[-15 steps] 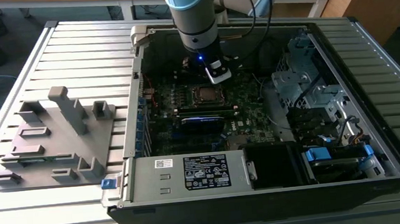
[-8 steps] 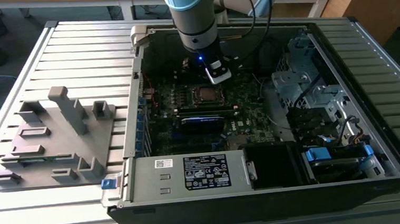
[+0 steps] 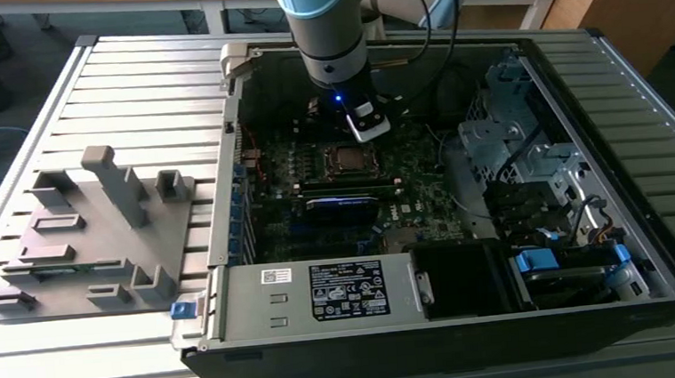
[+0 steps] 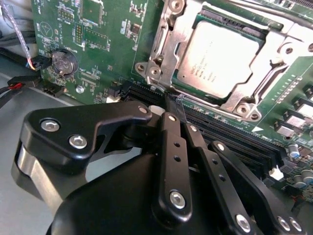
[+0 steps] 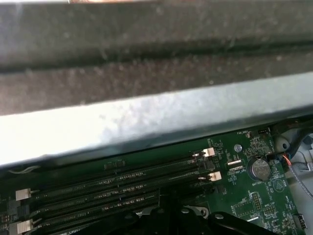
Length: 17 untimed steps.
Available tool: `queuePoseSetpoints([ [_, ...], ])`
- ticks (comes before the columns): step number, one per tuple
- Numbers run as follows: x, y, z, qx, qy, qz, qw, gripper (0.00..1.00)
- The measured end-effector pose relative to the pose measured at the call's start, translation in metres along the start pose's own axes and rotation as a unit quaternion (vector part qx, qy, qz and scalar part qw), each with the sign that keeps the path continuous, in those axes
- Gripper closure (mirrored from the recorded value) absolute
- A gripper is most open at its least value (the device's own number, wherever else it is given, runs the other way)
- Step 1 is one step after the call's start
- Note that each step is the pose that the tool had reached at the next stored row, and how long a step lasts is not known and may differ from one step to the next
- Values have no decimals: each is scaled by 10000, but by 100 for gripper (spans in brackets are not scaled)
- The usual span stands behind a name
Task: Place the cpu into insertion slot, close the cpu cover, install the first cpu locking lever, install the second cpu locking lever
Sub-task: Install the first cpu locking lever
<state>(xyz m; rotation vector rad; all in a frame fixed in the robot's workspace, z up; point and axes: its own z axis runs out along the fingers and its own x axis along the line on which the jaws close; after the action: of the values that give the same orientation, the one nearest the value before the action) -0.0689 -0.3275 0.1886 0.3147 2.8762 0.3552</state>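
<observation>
Silver-grey cpu (image 4: 222,58), green circuit board (image 4: 98,49)

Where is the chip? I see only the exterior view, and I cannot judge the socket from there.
Observer: In the second wrist view the chip lies seated, with its silver top facing up.
Operator: Is the cover down over it?
Observer: Yes. The cover lies flat around the chip, which shows through its window.
Operator: How close is the end effector?
Observer: The end effector is shut. Its tip is at the cover's edge, on the side of the memory slots. I cannot tell whether it touches.
</observation>
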Motion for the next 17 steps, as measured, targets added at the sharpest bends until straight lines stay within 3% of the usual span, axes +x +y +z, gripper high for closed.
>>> queuePoseSetpoints([
  [17,-5,2,-17,1,1,0,10000,90],
])
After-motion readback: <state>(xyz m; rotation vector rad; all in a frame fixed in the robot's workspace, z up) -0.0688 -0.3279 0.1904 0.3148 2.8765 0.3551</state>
